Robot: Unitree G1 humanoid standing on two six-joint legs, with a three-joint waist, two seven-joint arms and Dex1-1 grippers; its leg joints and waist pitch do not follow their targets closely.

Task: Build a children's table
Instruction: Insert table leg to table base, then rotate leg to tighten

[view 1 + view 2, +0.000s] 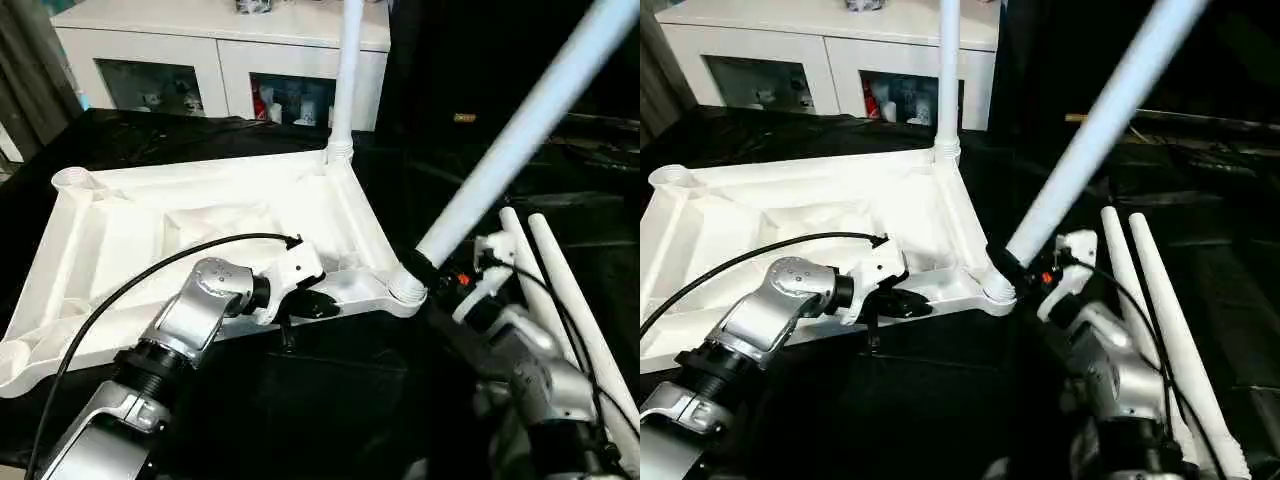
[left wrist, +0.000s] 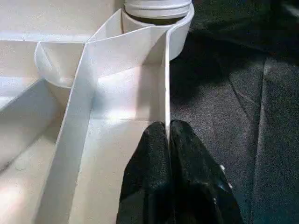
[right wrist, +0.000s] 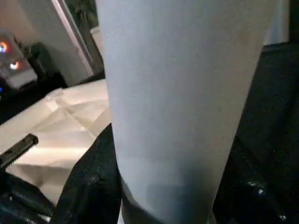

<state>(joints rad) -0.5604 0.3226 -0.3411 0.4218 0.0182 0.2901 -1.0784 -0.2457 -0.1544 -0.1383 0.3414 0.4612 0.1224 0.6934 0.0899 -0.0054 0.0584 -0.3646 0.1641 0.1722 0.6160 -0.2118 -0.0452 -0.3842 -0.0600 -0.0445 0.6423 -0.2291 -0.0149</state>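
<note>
From the left eye view, the tabletop (image 1: 200, 225) lies upside down on the black-draped table (image 1: 150, 135), ribs up, one leg (image 1: 347, 75) standing in its far right corner socket. A second leg (image 1: 520, 130) leans steeply out of the near right corner socket (image 1: 407, 287); the right gripper (image 1: 425, 268) clasps its base. That tilt looks like the main risk: pushed home at this angle the leg could jam or skid off the socket's lip. The left gripper (image 1: 318, 305) pinches the tabletop's near edge; if that thin pinch slips, the top may slide on the cloth.

From the right eye view, two spare legs (image 1: 1150, 300) lie side by side on the cloth beyond the tabletop's right edge, just beside the right forearm; a swing of that arm could roll them away. A white cabinet (image 1: 830, 50) with glass doors stands behind the draped table.

In the left wrist view, the black fingers (image 2: 154, 163) are pressed together on a thin upright rib, with the corner socket just ahead and dark cloth beside the edge.

In the right wrist view, the leg's pale tube rises between the dark fingers (image 3: 88, 186), which sit against either side of it; the white underside lies beyond, and a dim room corner with small lit spots behind
</note>
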